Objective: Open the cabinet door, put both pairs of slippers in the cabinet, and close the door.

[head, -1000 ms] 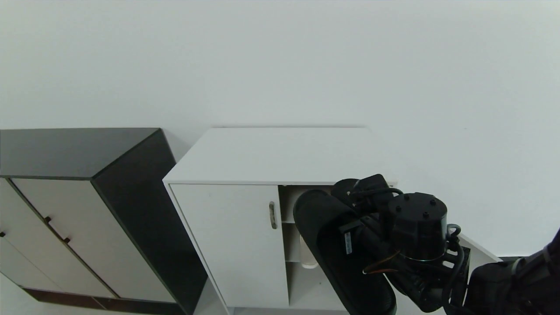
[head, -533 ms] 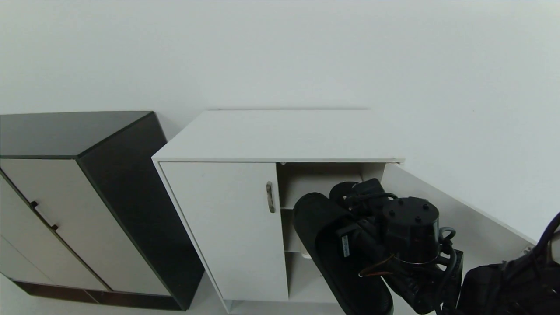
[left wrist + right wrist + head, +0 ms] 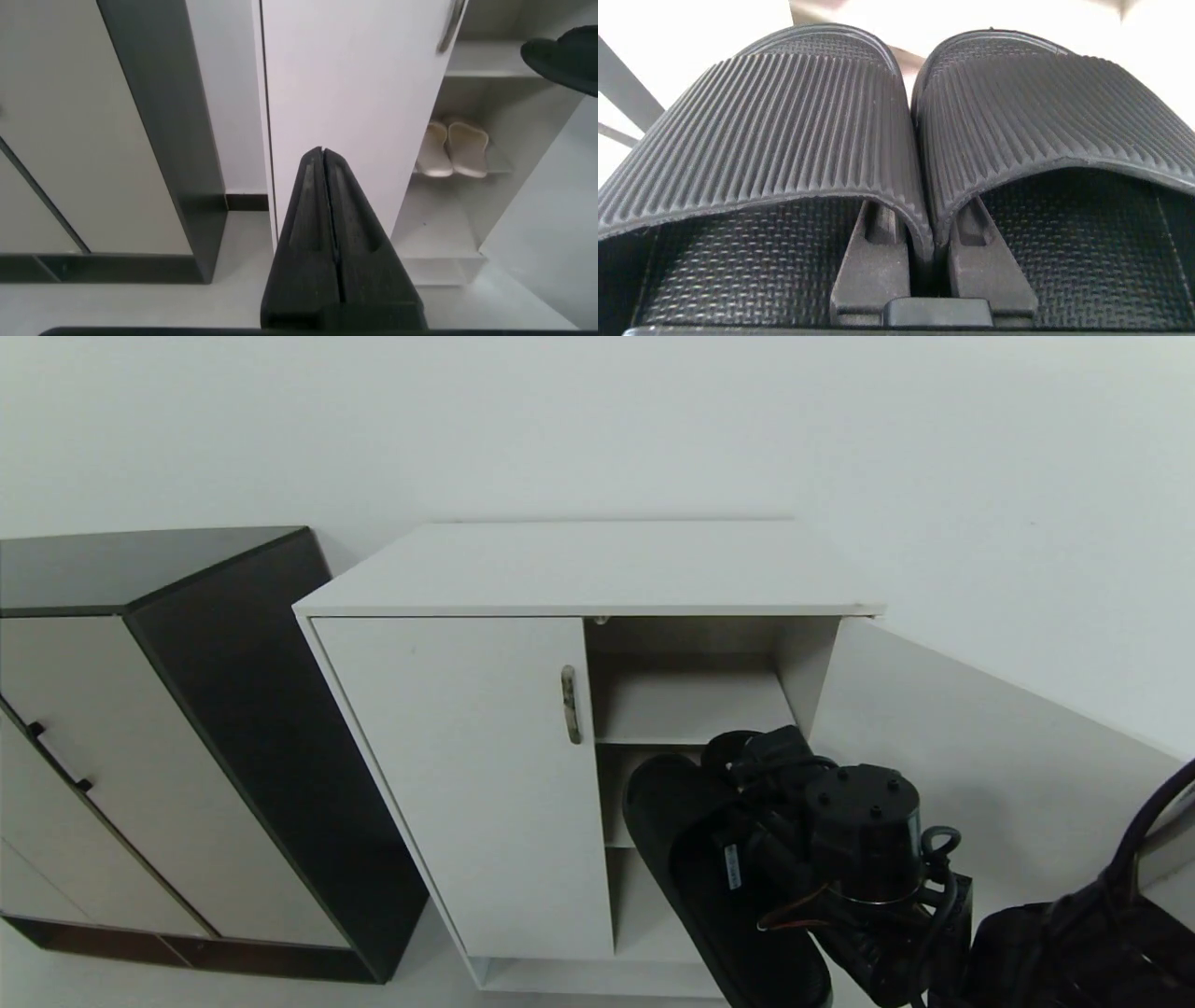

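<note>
At the far left of the head frame stands a dark cabinet [image 3: 252, 728] with pale door fronts, close beside the white cabinet [image 3: 597, 565] at the centre. Both back onto a plain wall.

The left gripper [image 3: 322, 161] shows in its wrist view with its fingers pressed flat together and nothing between them. It hangs in the air in front of the white cabinet's left-hand door [image 3: 467, 775], which is closed. A metal handle [image 3: 569, 704] runs upright along that door's right edge.

Just right of the handle the cabinet is open, with bare shelves [image 3: 686, 709] in its upper part. In the left wrist view a pair of pale slippers [image 3: 453, 149] sits side by side on a lower shelf inside this open half.

In the lower centre-right of the head frame the black slippers [image 3: 719, 887] are held in the air in front of the open compartment, covering its middle and lower shelves from view. The right gripper [image 3: 923, 245] carries them. Its fingers [image 3: 868, 257] reach under the ribbed straps, one inside each slipper, and pinch the two inner strap edges together so the pair sits side by side.

At the right of the frame the right-hand door [image 3: 980, 737] stands swung out wide, its inner face showing.
</note>
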Tool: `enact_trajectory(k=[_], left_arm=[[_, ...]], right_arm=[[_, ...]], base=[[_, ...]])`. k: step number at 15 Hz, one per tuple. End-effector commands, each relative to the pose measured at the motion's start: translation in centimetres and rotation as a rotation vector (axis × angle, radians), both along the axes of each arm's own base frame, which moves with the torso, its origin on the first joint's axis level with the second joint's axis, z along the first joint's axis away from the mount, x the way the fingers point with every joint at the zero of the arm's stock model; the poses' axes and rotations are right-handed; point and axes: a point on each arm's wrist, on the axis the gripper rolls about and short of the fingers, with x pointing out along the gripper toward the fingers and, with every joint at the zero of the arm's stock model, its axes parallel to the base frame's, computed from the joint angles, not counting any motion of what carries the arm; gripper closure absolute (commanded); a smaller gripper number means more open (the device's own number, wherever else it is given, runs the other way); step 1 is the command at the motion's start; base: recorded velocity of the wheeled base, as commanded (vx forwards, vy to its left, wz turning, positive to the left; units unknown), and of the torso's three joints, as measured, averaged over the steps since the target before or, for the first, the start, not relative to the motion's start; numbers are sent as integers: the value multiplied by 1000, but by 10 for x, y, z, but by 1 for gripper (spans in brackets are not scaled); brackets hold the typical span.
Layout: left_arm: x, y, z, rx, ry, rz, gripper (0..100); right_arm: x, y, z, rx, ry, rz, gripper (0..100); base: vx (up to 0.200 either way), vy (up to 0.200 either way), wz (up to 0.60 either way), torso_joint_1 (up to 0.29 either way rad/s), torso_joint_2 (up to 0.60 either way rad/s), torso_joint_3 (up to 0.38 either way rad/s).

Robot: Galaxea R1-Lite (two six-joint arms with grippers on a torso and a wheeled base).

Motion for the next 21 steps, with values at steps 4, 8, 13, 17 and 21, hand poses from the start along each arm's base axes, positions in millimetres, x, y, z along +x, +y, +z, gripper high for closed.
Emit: enact_trajectory(k=[4, 8, 13, 17, 21], left_arm=[[0, 0, 0, 0, 0, 1, 100], [0, 0, 0, 0, 0, 1, 100], [0, 0, 0, 0, 0, 2, 100], [0, 0, 0, 0, 0, 1, 100], [0, 0, 0, -2, 0, 4, 100]], right_arm=[[3, 1, -5, -5, 6, 1, 100], [5, 3, -8, 0, 3, 1, 100], [2, 2, -13, -41, 8, 14, 100], [-2, 4, -17, -54, 18, 28, 100], [-5, 3, -19, -42, 18, 70, 100]], base=[[0, 0, 0, -130, 472, 331], [0, 0, 0, -101, 460, 355], [0, 0, 0, -34, 366, 320], [0, 0, 0, -4, 41, 43], [0, 0, -300, 2, 4, 1]])
